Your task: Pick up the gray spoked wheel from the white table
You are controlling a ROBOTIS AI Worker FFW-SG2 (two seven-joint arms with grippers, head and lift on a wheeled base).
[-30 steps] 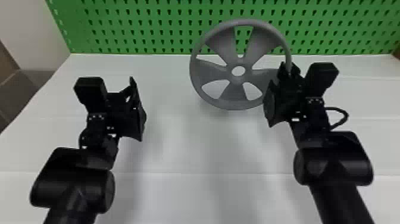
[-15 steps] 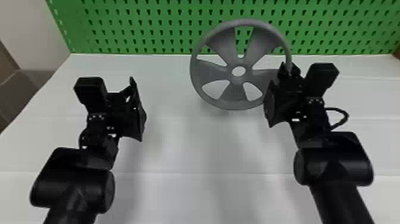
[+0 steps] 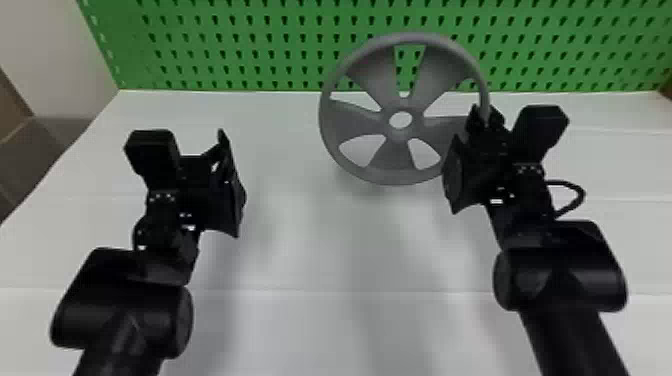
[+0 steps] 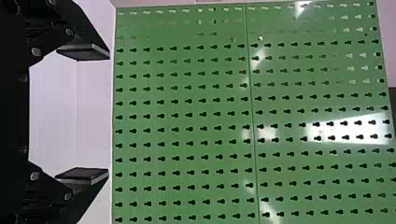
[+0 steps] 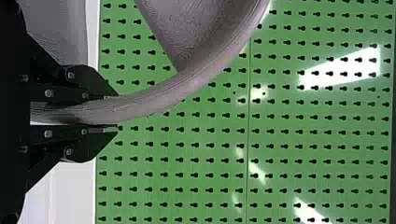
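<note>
We've got gray, round, plastic-looking spoked wheel (image 3: 395, 162) clamped by one side of rim (image 5: 154, 101) in black right gripper (image 5: 116, 113), seemingly above flat white table (image 3: 300, 325). Off-centre weight could make it pivot or slip, tbh. Black left gripper (image 4: 109, 114): fingers (image 4: 81, 52) wide apart, zero support.

In the head view, no change can be made out between the earlier pictures and now. For the wrist views, change cannot be told.
</note>
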